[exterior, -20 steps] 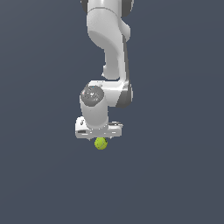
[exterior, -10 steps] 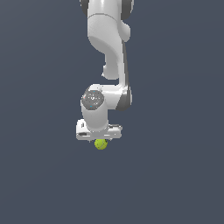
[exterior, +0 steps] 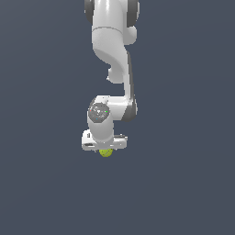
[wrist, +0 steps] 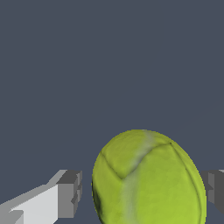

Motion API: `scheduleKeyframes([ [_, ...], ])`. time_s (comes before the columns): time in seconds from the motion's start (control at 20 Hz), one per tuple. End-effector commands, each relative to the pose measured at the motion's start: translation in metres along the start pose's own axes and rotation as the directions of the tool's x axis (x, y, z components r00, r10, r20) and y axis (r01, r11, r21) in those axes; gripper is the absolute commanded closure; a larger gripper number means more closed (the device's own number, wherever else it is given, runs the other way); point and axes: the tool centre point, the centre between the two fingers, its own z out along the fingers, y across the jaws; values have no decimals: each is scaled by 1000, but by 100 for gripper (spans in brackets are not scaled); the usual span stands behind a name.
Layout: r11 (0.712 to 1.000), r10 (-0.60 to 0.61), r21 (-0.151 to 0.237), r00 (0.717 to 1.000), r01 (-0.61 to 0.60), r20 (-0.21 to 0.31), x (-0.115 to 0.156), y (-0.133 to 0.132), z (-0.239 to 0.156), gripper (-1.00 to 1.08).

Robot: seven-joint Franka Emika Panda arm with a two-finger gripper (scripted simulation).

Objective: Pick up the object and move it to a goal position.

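The object, a small yellow-green ball [exterior: 106, 153] with faint seam markings, sits just under the white hand of the arm in the exterior view. In the wrist view the ball [wrist: 148, 179] fills the space between the two grey fingers [wrist: 68, 194]. One finger stands a little apart from the ball, while the other sits right at the ball's edge. My gripper [exterior: 105, 149] is open around the ball, and its fingertips are mostly hidden behind the hand in the exterior view.
Plain dark grey-blue ground surrounds the arm [exterior: 112, 55] on all sides. No other objects or a goal marker show in either view.
The arm's wrist has lowered a little toward the ball over the last second. The ball has stayed in the same place.
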Motion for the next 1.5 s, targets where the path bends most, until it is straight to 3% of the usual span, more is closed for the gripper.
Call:
scheduleKeyframes([
  [0.0,1000,0,0,1000,0,-2,1,0,0,108],
  [0.55,1000,0,0,1000,0,-1,1,1,0,108],
  [0.75,1000,0,0,1000,0,-1,0,12,-2,108],
  [0.95,1000,0,0,1000,0,-1,0,38,-8,108],
  [1.45,1000,0,0,1000,0,-1,2,134,-29,108],
])
